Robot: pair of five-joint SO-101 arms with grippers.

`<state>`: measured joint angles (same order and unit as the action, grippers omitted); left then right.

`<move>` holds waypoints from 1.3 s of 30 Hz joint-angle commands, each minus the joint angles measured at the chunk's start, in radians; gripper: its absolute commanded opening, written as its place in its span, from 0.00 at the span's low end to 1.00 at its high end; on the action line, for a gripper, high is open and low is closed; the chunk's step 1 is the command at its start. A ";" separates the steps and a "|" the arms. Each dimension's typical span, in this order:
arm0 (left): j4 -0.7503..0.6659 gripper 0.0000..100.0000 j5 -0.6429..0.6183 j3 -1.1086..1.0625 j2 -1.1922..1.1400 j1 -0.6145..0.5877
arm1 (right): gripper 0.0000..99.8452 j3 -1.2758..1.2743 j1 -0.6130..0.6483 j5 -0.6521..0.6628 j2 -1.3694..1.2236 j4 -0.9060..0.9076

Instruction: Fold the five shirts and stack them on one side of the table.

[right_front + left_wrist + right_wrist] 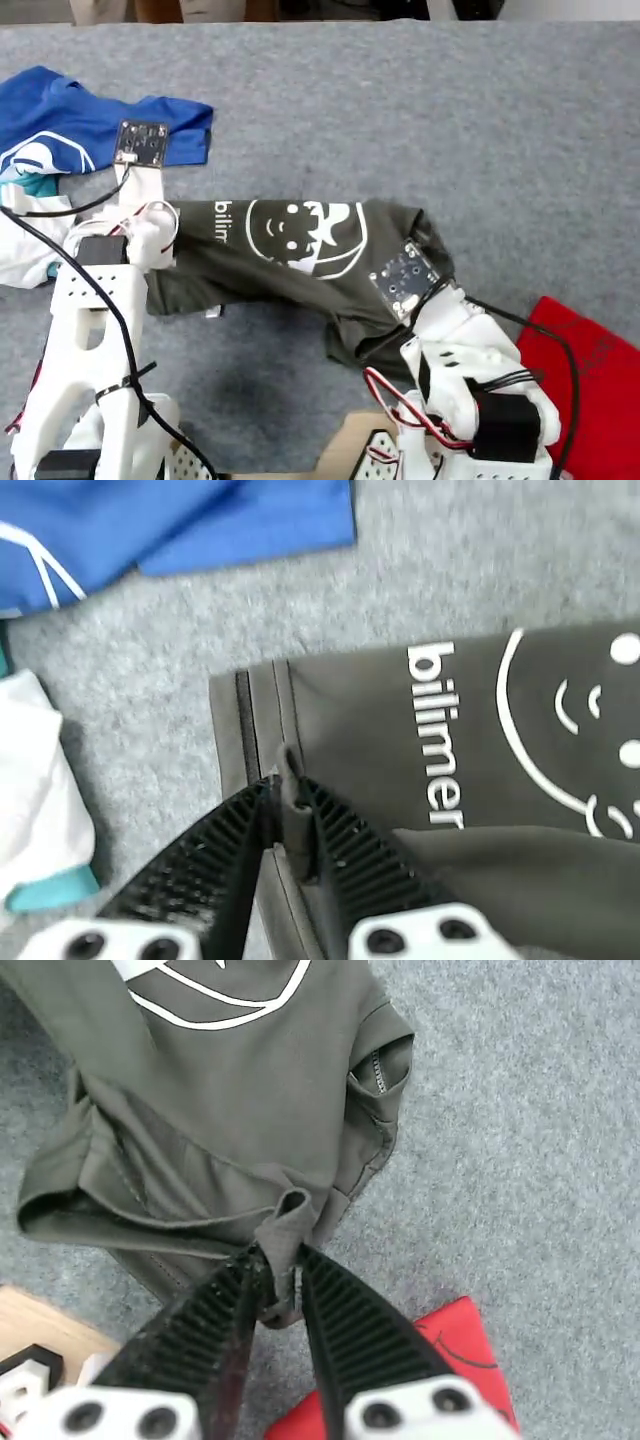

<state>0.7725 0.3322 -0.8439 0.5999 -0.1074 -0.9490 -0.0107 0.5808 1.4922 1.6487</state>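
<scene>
Olive shirt (300, 265) lies toward the near edge of the table (480, 120). Left claw (288, 798) clenches its hem, right claw (282, 1265) a bunched fold, seemingly by a sleeve. Raise both evenly, keeping cloth taut.

A robotics lab bench: grey felt-covered table (500, 120) (carpet-like) bearing white left arm (85, 330) and right arm (470, 370).

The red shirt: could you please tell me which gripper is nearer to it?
Right. The right gripper, shut on the dark shirt, is just beside the red shirt; the left gripper holds the dark shirt's opposite end, by the blue shirt.
</scene>
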 commanded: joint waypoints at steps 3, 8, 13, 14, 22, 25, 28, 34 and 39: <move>-0.115 0.02 0.005 -0.063 0.001 -0.011 | 0.01 -0.002 0.015 0.008 0.002 -0.020; -0.114 0.02 0.009 -0.212 0.012 -0.012 | 0.01 -0.001 0.015 0.009 0.004 -0.018; -0.114 0.02 0.012 -0.313 0.012 -0.038 | 0.01 -0.001 0.013 0.175 -0.004 0.006; -0.114 0.02 0.012 -0.319 0.012 -0.051 | 0.01 -0.001 0.013 0.201 -0.004 0.008; 0.224 0.08 0.104 -0.133 0.012 -0.087 | 0.23 0.005 0.013 0.239 0.001 0.011; 0.379 0.15 0.106 -0.023 0.012 -0.094 | 0.30 0.018 0.013 0.239 0.001 0.008; 0.500 0.20 0.109 0.075 0.012 -0.094 | 0.30 0.065 0.010 0.239 -0.004 0.006; 0.583 0.17 0.080 0.295 0.012 -0.094 | 0.19 0.116 0.007 0.226 -0.010 -0.051; 0.463 0.02 -0.087 0.334 -0.036 -0.052 | 0.02 0.097 0.013 0.153 -0.147 -0.262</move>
<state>1.3265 0.3261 -0.5462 0.5877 -0.1887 -0.8753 -0.0123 0.7664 1.4369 1.5029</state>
